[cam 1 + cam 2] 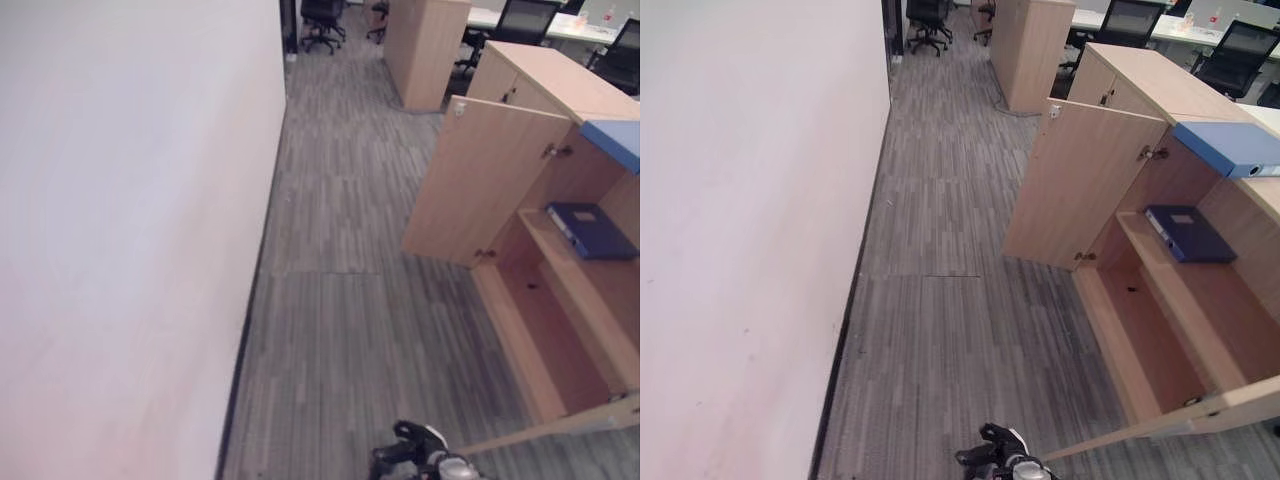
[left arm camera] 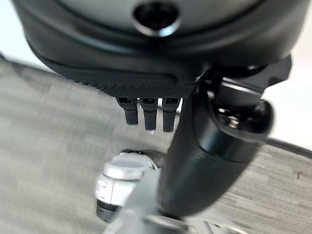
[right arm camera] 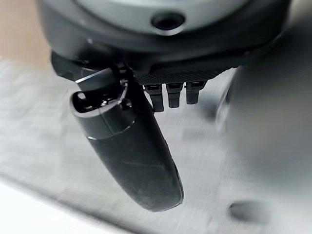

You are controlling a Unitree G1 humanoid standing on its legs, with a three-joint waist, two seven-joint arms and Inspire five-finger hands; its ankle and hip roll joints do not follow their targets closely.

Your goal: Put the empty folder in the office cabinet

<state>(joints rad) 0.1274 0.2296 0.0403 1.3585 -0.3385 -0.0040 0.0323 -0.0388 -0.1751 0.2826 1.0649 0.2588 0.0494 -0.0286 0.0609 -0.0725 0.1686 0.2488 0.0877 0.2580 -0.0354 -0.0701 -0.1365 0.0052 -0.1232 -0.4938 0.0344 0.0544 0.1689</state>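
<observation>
Both our left hand (image 2: 214,146) and right hand (image 3: 131,151) hang relaxed and empty, while a dark blue folder (image 1: 1188,233) already lies on the open office cabinet's (image 1: 1160,330) shelf, so we judge the placing done and need only shut the doors.

No text, number or sign can be read anywhere in these views. The dark blue folder (image 1: 1189,233) lying on the shelf of the open office cabinet (image 1: 1160,330) at the right bears a pale label on its cover, too small to make out. The light blue folder (image 1: 1230,146) on the cabinet's top has a white strip on its spine, equally unreadable.
</observation>
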